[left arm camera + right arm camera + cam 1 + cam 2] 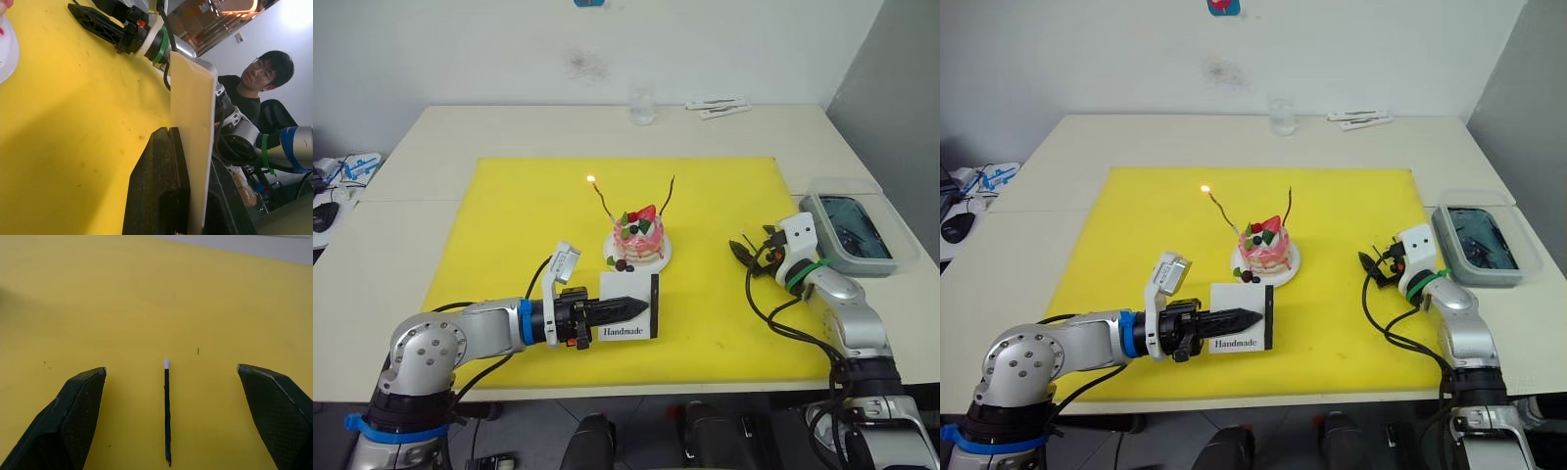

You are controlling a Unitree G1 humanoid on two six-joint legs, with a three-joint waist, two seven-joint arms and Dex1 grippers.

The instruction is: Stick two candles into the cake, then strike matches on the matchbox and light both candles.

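candles (605, 201) are already stuck into the cake (639, 238), which sits on its small plate at the middle of the yellow mat (509, 215). one candle leans toward the robot's left and a small flame is seen at its tip (591, 179); the other candle (668, 196) is unlit, so the task is judged about half done. matchbox (628, 306) is clamped on edge by the left gripper (628, 306), just in front of the cake, with its black strip turned toward the right arm, presumably so that a match can be struck along it. a match (167, 411) is seen in the right wrist view, lying flat on the mat between the fingers of the right gripper (168, 418), which are spread wide around it without touching it. that gripper is held low near the mat's right edge, apparently to pick the match up. a person (257, 78) is seen in the left wrist view.
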